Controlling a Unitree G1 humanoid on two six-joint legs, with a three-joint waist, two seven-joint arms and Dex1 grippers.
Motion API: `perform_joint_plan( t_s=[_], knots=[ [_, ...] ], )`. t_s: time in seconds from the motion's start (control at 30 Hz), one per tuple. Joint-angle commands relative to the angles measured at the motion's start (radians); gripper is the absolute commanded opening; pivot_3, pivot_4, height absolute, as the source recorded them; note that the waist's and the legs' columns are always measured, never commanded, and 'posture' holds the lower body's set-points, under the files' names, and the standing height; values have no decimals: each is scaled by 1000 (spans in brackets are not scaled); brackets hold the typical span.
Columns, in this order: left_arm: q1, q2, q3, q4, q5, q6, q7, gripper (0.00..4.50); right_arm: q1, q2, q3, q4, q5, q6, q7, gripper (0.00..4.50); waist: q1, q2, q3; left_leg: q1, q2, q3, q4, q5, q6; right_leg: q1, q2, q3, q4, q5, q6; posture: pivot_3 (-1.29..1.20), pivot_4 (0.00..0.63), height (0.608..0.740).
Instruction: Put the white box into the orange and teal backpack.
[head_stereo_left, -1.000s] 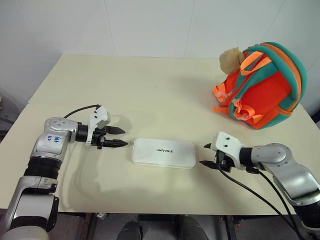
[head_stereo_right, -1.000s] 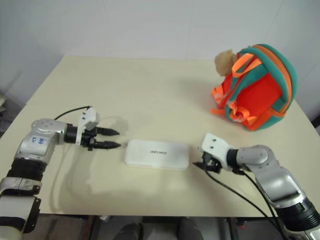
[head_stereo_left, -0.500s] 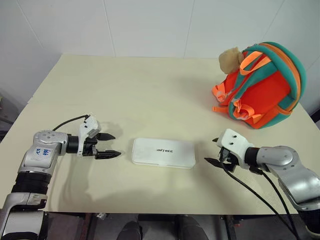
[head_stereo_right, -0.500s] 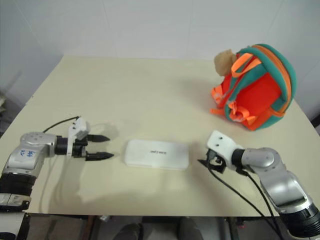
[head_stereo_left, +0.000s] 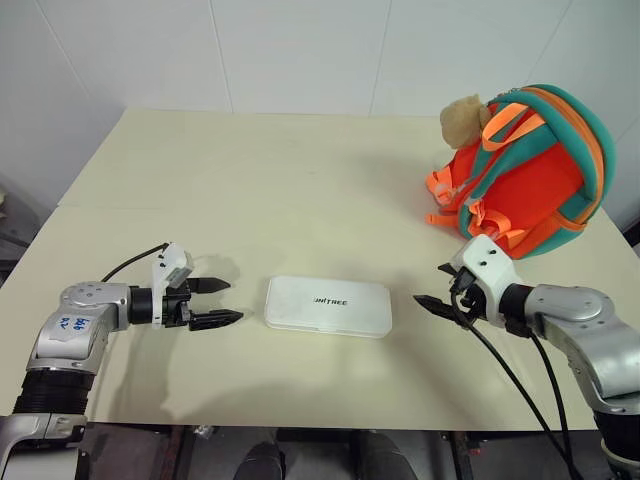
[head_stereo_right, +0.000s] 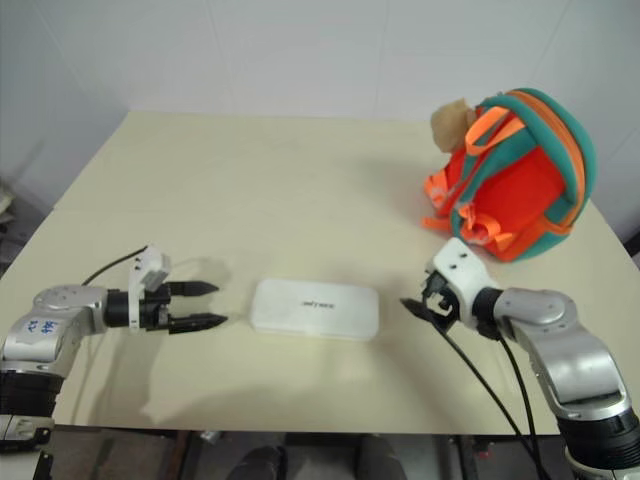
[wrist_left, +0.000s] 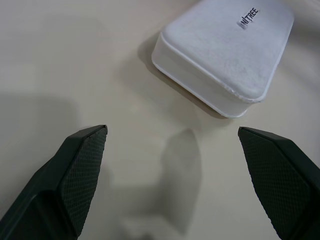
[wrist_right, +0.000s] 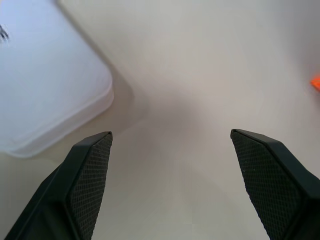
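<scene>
Grippers, both wide open, empty, flanking white box (head_stereo_left: 328, 305).
Left gripper (head_stereo_left: 215, 302) backed off; right gripper (head_stereo_left: 438, 288) lifted, probably regrouping; backpack (head_stereo_left: 525, 170) untouched.

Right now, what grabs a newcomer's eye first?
The orange and teal backpack, standing at the table's far right with a tan plush toy on it. Then the white box lying flat near the front edge, between the open left end effector and open right end effector, neither touching it.
</scene>
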Motion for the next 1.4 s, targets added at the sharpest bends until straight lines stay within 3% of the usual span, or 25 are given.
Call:
perform_joint_plan(
  t_s=[0.03, 0.27, 0.63, 1.13, 1.4],
  knots=[
    [15, -4, 44, -30, -51, 24, 9, 4475, 26, 17, -28, -58, 16, -5, -44, 4500, 0, 0, 0, 0, 0, 0, 0, 0, 0, 0, 0, 0, 0, 0, 0, 0, 150, 740],
    [5, -34, 63, -12, -117, 111, 24, 4475, 110, 24, 105, -62, -111, -164, -126, 4500, 0, 0, 0, 0, -1, 0, 0, 0, 0, 0, -1, 0, 0, 0, 0, 0, 150, 740],
    [-87, -39, 4, 66, -172, 408, 39, 4475, 90, 78, 217, 4, -212, -277, -172, 4500, -1, 0, 0, 1, -1, 0, 0, 0, 0, 0, 0, 0, 1, 0, 0, 0, 150, 740],
    [-276, -142, -35, 292, -188, 484, -40, 4475, 77, 93, 241, 30, -239, -311, -163, 4500, -2, 0, 0, 1, -1, 0, 0, 1, -1, 0, 0, 0, 1, 0, 0, 0, 150, 740],
    [-290, -140, -97, 310, -167, 514, -93, 4475, 78, 91, 237, 33, -245, -319, -158, 4500, -2, 0, 0, 1, -1, 0, 0, 1, -1, 0, 0, 0, 1, 0, 0, 0, 150, 740]
  ],
)
